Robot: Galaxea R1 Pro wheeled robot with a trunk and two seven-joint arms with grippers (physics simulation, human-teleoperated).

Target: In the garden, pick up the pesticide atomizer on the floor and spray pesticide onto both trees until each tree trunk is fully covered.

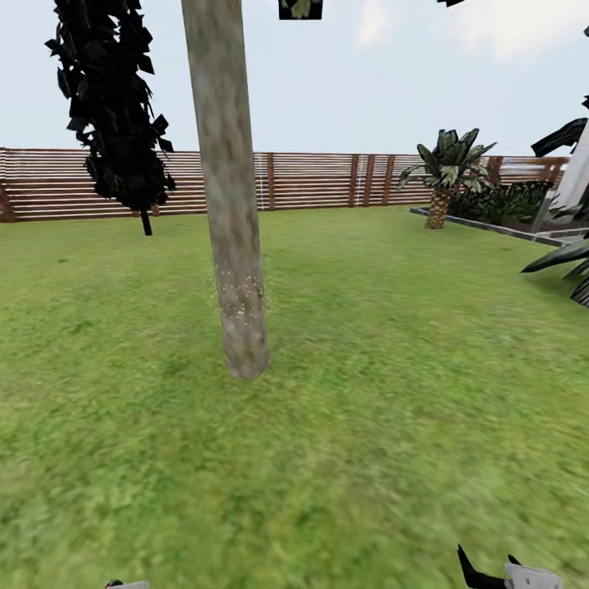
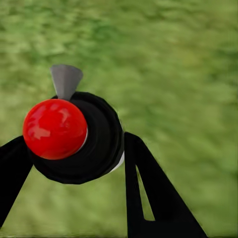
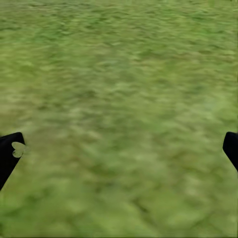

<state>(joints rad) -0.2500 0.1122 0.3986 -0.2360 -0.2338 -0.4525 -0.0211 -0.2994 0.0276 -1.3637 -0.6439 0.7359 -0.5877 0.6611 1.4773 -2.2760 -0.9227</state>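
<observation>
One tree trunk (image 1: 233, 204), thick and grey-beige, rises from the grass floor (image 1: 368, 409) a little left of centre ahead of me. A patch of white pesticide specks (image 1: 242, 295) dots its lower part. In the left wrist view the pesticide atomizer (image 2: 74, 136), with a black round body, a red ball top and a grey nozzle, sits between the black fingers (image 2: 148, 198) of my left gripper (image 2: 74, 166), which is shut on it above the lawn. My right gripper (image 3: 120, 151) hangs open over bare grass; its fingers also show at the lower edge of the head view (image 1: 489, 570).
A dark columnar tree (image 1: 114, 106) stands back left by the brown slat fence (image 1: 311, 180). A small palm-like plant (image 1: 446, 176) and a raised bed edge (image 1: 491, 227) lie back right. Striped broad leaves (image 1: 564, 262) reach in from the right. Lawn surrounds the trunk.
</observation>
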